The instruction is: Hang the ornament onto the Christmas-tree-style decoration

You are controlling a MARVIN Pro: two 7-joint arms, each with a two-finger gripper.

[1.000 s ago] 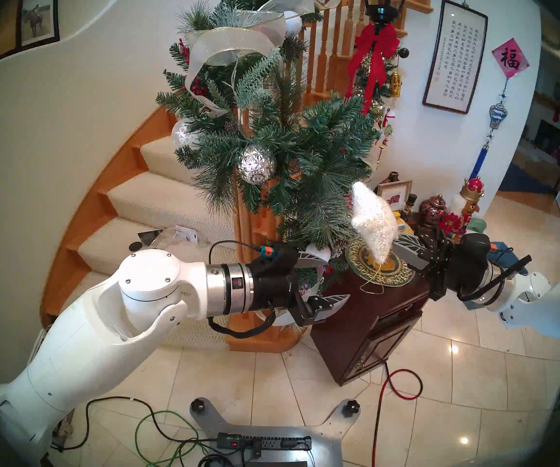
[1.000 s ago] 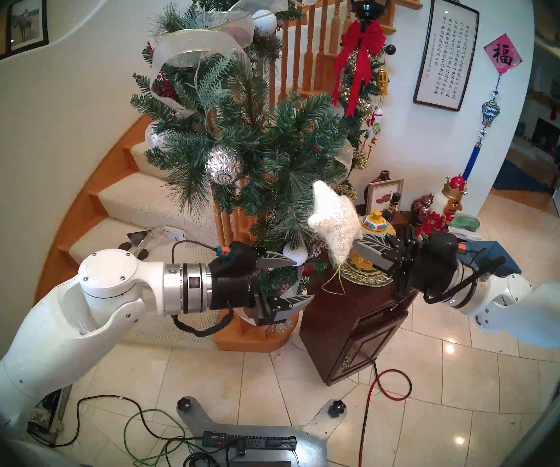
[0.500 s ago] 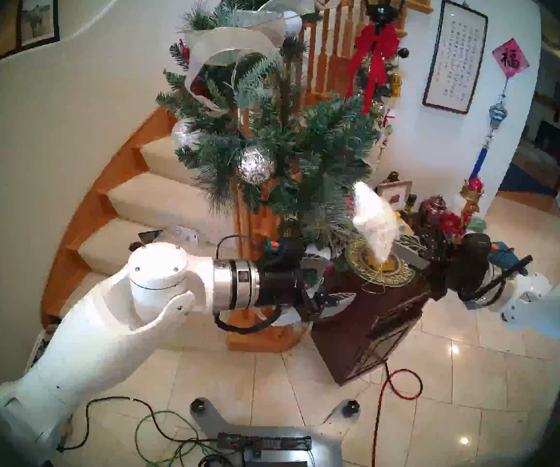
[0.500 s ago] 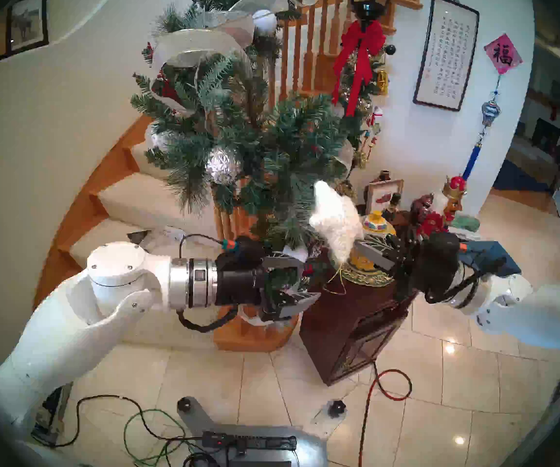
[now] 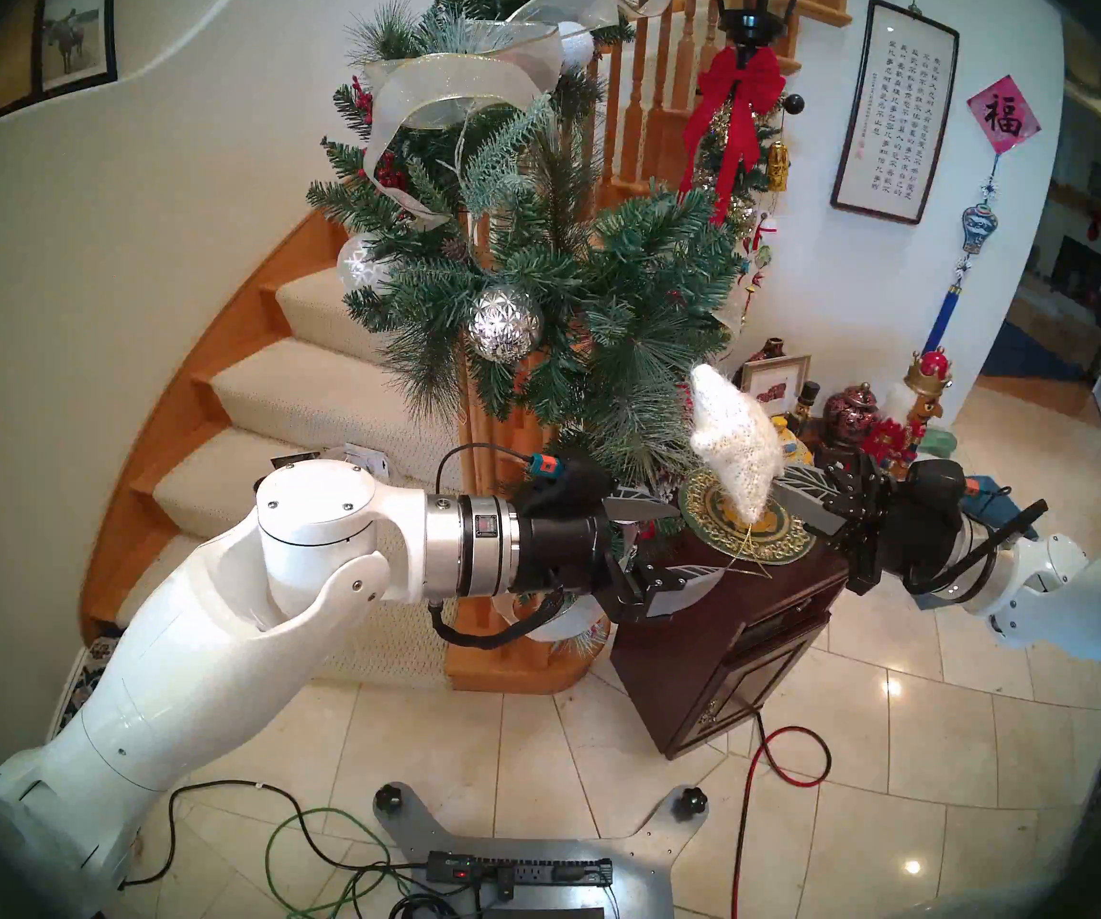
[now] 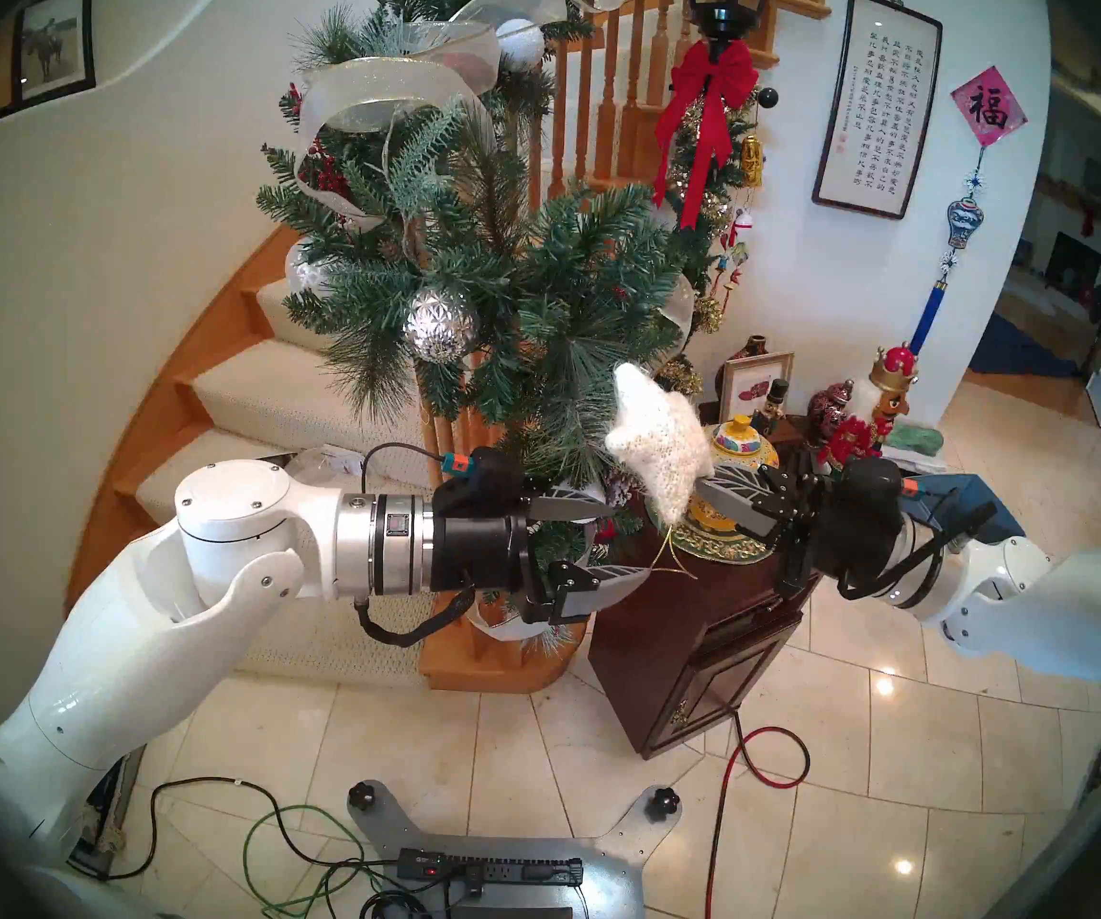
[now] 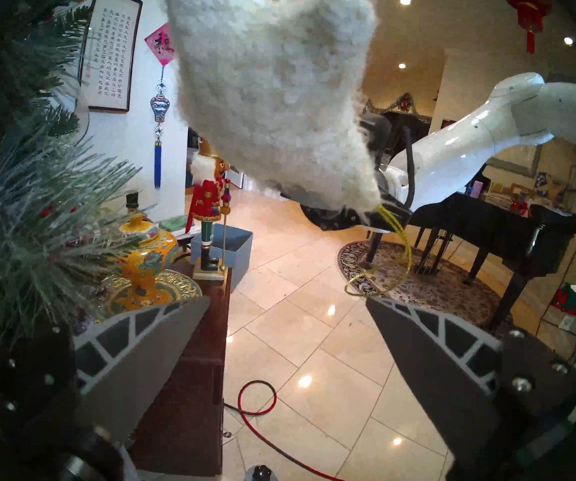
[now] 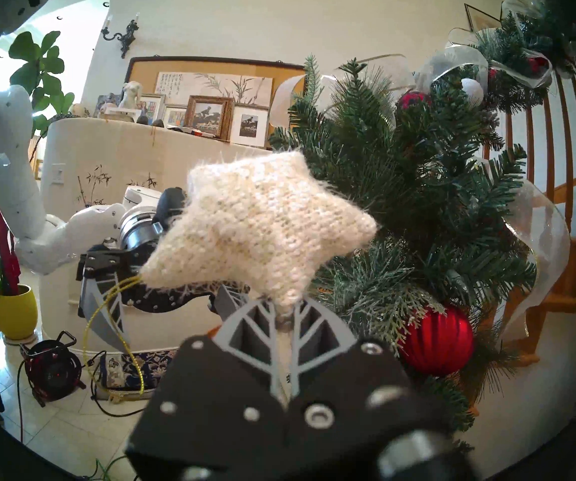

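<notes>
Between our two hands, a white fuzzy star ornament (image 5: 730, 443) hangs in mid-air. Our right hand (image 5: 783, 493) has its fingers clamped tight on one point of the star, holding it just in front of the lower branches of the green pine garland (image 5: 554, 281). From the star's lowest point a thin gold string loop (image 5: 743, 556) dangles down. Our left hand (image 5: 683, 543) reaches in from the opposite side with its two fingers spread wide and holding nothing; the gold loop hangs close to its lower finger (image 5: 677, 583), and we cannot tell whether they touch. In our left wrist view the star (image 7: 272, 98) fills the top and the loop (image 7: 383, 261) hangs just above the right-hand finger. Below the star stands a dark wooden cabinet (image 5: 733, 639) carrying a green and gold plate (image 5: 793, 540) and a red nutcracker figure (image 5: 912, 414). The garland wraps a wooden stair railing and carries sheer silvery ribbon (image 5: 461, 89) and a faceted silver ball (image 5: 506, 324).
</notes>
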